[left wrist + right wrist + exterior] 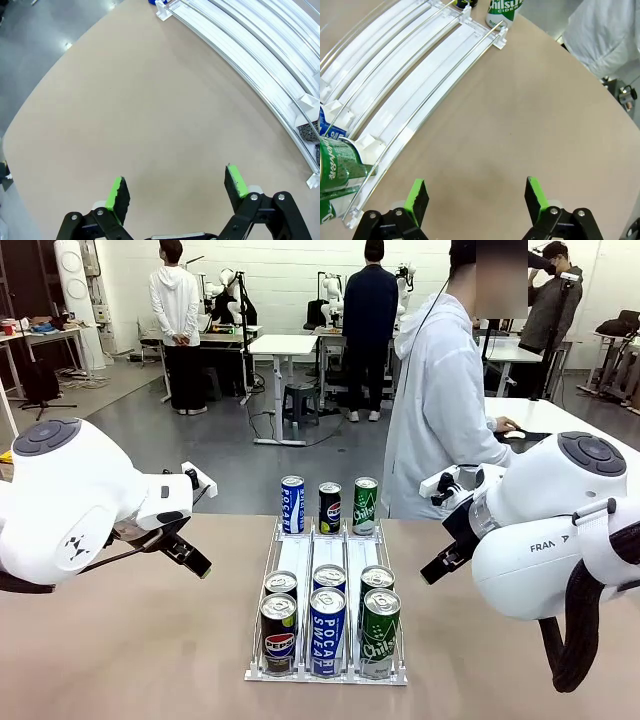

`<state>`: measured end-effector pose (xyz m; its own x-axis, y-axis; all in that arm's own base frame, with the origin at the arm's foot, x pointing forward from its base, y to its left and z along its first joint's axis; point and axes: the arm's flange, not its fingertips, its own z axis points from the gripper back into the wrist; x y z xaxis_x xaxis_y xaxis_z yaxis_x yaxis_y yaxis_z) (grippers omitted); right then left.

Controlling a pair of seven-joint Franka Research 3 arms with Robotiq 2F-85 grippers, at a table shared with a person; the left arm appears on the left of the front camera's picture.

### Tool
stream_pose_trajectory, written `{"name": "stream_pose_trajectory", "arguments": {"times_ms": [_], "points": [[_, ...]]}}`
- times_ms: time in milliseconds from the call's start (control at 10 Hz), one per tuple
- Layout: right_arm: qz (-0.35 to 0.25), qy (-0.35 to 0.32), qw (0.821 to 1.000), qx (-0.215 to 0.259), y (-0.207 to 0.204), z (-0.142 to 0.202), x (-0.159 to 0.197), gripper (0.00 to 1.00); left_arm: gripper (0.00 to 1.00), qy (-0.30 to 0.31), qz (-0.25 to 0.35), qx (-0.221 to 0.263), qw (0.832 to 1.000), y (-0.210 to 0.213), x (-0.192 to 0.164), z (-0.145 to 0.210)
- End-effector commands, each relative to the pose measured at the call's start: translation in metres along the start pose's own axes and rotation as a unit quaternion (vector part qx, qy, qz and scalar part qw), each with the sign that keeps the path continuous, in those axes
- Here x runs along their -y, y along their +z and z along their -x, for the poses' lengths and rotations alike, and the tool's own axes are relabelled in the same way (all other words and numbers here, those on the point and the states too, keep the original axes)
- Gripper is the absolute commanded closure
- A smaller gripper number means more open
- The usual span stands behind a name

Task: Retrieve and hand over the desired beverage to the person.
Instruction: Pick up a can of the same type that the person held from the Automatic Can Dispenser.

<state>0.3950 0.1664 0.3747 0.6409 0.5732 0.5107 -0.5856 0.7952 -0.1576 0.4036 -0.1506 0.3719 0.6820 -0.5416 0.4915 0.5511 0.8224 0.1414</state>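
Beverage cans stand in a white three-lane rack [300, 555] at the table's middle. At its far end are a blue Pocari can [291, 504], a black Pepsi can [330, 507] and a green Chilsung can [365, 505]. At the near end stand a Pepsi can [279, 632], a Pocari Sweat can [327, 630] and a Chilsung can [380, 632], with more behind them. Which one is desired I cannot tell. The person [440, 410] stands at the far side, turned away to the right. My left gripper [176, 186] hangs open over bare table left of the rack. My right gripper [476, 194] is open, right of the rack.
The rack's curved lanes [240, 45] run along the upper right of the left wrist view. In the right wrist view a green can [337, 162] sits at the rack's [420, 75] near end. The person's hand rests on a white table [560, 420] behind.
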Motion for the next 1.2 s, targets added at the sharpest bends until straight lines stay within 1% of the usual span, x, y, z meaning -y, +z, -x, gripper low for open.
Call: {"name": "stream_pose_trajectory", "arguments": {"times_ms": [0, 400, 500, 600, 700, 800, 900, 1000, 1100], "points": [[0.0, 0.0, 1.0, 0.0, 0.0, 0.0, 0.0, 0.0, 0.0, 0.0, 0.0, 0.0, 1.0, 0.0, 0.0, 0.0], [0.0, 0.0, 1.0, 0.0, 0.0, 0.0, 0.0, 0.0, 0.0, 0.0, 0.0, 0.0, 1.0, 0.0, 0.0, 0.0], [0.004, 0.005, 1.0, 0.023, 0.05, -0.014, -0.012, 0.0, 0.0, -0.026, -0.012, 0.022, 0.999, 0.043, -0.004, -0.01], [0.013, -0.005, 0.999, 0.031, 0.103, -0.03, -0.012, 0.0, 0.0, -0.038, 0.002, 0.004, 0.999, 0.078, -0.02, -0.025], [0.001, -0.018, 1.0, 0.023, 0.158, -0.053, -0.004, 0.0, 0.0, -0.04, 0.036, -0.006, 0.999, 0.12, -0.037, -0.045], [0.004, -0.028, 1.0, 0.012, 0.197, -0.073, 0.002, 0.0, 0.0, -0.04, 0.031, 0.001, 0.999, 0.156, -0.047, -0.059], [0.012, -0.03, 0.999, -0.002, 0.228, -0.089, 0.005, 0.0, 0.0, -0.045, 0.018, 0.004, 0.999, 0.177, -0.052, -0.069], [0.016, -0.031, 0.999, -0.006, 0.25, -0.101, 0.005, 0.0, 0.0, -0.032, -0.001, 0.003, 0.999, 0.205, -0.055, -0.078], [0.024, -0.041, 0.999, -0.006, 0.268, -0.11, 0.007, 0.0, 0.0, -0.016, -0.004, 0.011, 1.0, 0.227, -0.061, -0.085]]}}
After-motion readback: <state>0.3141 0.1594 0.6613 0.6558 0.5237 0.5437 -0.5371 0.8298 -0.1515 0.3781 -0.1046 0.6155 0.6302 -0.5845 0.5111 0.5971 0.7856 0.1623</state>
